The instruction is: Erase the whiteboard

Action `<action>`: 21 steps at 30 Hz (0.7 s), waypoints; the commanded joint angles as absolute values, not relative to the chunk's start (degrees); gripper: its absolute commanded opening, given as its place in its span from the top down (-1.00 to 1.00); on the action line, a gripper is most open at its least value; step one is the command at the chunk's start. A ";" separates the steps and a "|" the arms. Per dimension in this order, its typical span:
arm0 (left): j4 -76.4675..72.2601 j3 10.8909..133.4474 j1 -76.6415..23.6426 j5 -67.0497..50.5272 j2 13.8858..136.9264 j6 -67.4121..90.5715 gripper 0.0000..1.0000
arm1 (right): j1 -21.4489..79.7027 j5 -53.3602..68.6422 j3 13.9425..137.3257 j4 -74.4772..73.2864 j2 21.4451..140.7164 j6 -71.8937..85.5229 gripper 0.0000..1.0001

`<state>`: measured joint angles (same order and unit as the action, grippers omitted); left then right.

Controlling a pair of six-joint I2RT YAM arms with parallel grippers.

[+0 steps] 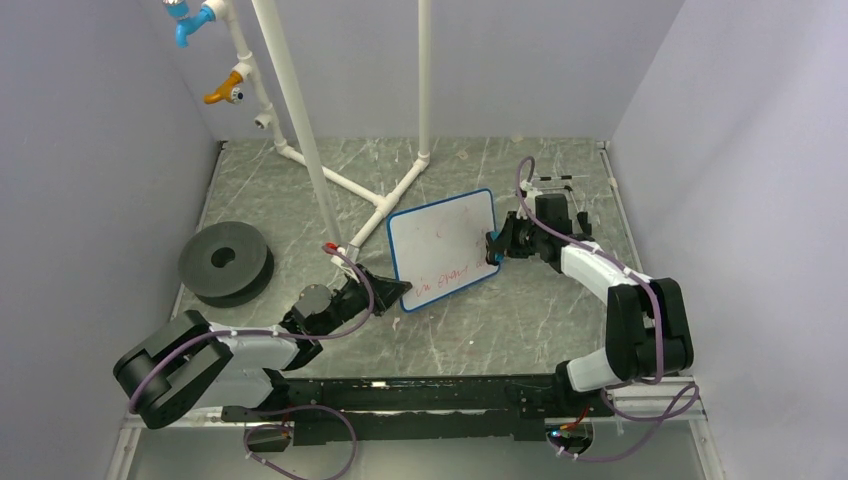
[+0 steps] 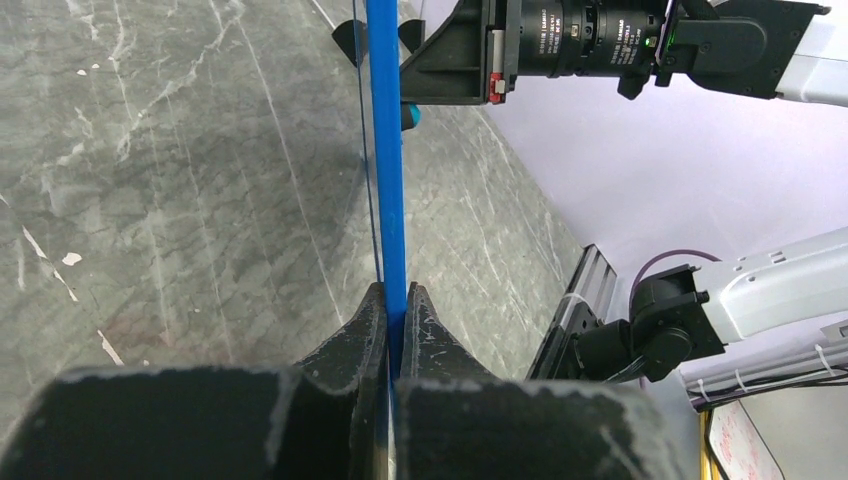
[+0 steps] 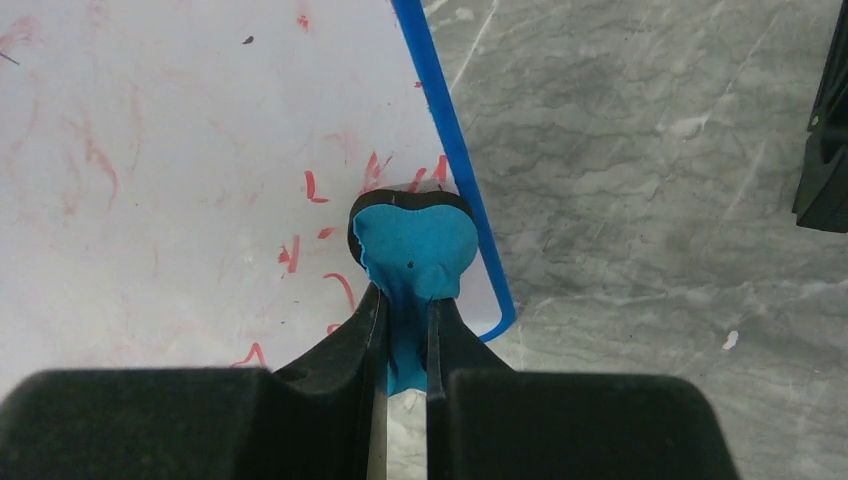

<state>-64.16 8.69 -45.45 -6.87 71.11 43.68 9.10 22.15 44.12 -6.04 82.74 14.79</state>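
Two grips: left end effector (image 2: 397,305) pinches whiteboard (image 1: 440,240) rim, right end effector (image 3: 407,310) holds blue eraser (image 3: 415,240).

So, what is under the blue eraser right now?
The whiteboard, near its edge. Around the eraser there are red marks; whether any lie beneath its pad is hidden.

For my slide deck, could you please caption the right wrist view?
Right gripper holds a blue eraser against the whiteboard, red marks beside it.
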 commanded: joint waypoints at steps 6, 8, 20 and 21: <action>-77.00 10.40 -45.83 -8.23 71.49 43.98 1.00 | 17.67 26.14 45.04 -0.32 80.84 14.48 1.00; -77.71 10.37 -45.73 -8.37 71.98 44.31 1.00 | 19.12 28.09 45.63 -0.26 80.98 14.79 1.00; -78.45 10.54 -45.73 -9.61 72.31 44.89 1.00 | 10.88 25.47 47.50 -1.33 85.99 17.96 1.00; -78.65 10.55 -45.77 -9.70 72.38 44.98 1.00 | 10.87 25.57 47.54 -1.47 86.61 17.93 1.00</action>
<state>-66.61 8.69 -45.15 -5.61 72.99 44.23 11.09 25.65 45.12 -2.90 84.20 16.97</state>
